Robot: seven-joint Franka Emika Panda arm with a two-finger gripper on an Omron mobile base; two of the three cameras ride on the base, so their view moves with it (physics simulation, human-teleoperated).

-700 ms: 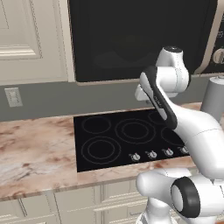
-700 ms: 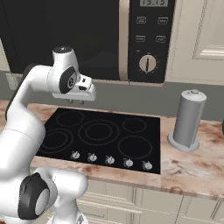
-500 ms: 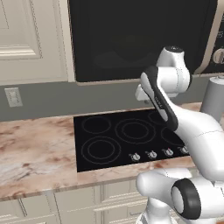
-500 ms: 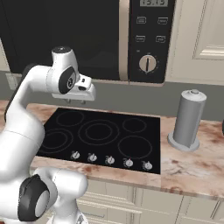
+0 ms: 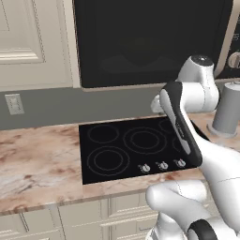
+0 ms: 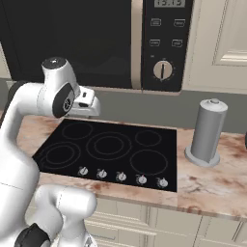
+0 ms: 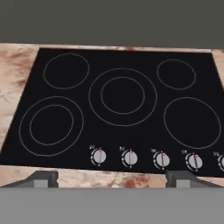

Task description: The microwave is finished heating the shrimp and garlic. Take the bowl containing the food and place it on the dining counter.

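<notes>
The microwave [image 5: 140, 42] [image 6: 72, 38] is built in above the cooktop, and its dark glass door is shut. Its control panel with a round knob [image 6: 163, 70] sits at the right side. The bowl, the shrimp and the garlic are hidden behind the dark door. The dining counter is out of view. My gripper [image 6: 86, 110] [image 7: 113, 178] hangs above the near part of the cooktop, below the microwave, and points down. It is open with nothing between its fingertips [image 7: 43, 178].
A black cooktop [image 7: 122, 96] [image 6: 111, 149] with a row of knobs along its front lies in a marbled counter [image 5: 37, 154]. A grey cylinder [image 6: 207, 132] [image 5: 229, 110] stands on the counter right of it. Beige cabinets flank the microwave.
The arm's upper joint has drawn back slightly toward the base and the hand has dipped a little. The microwave door stays shut.
</notes>
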